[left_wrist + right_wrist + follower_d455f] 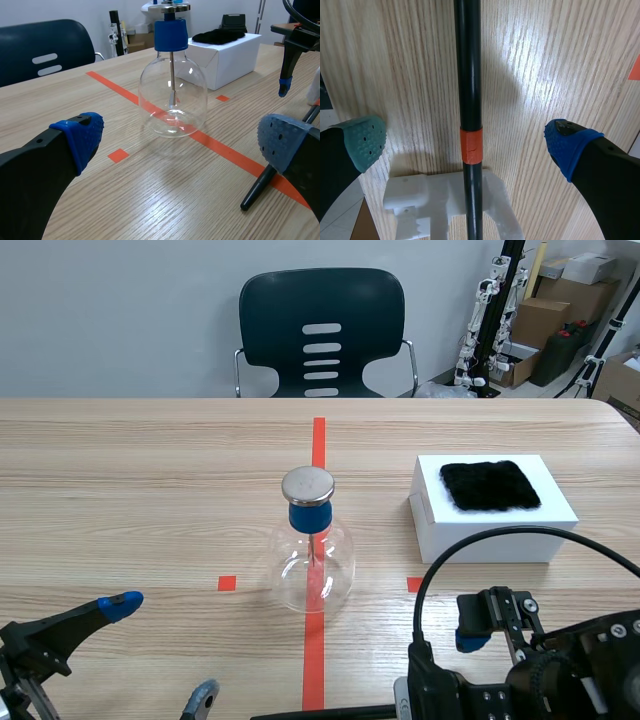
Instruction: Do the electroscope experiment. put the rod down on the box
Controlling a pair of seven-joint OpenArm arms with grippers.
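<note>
A black rod [469, 90] with an orange-red band [471, 146] lies on the table, its near part resting on a white stand [445, 200]. My right gripper [467, 142] hangs open above it, one pad on each side, not touching. In the scene view the rod [320, 712] runs along the front edge. The white box [492, 510] with a black fur cloth [490, 485] sits at the right. The glass electroscope flask [312, 555] stands at the centre. My left gripper [160, 652] is open low at the front left, the flask [172, 100] ahead of it.
A black cable [500, 540] loops from the right arm just in front of the box. A dark chair [322, 332] stands behind the table. Cardboard boxes and gear [560, 310] fill the back right corner. The rod's tip [260, 187] lies near my left gripper's right finger.
</note>
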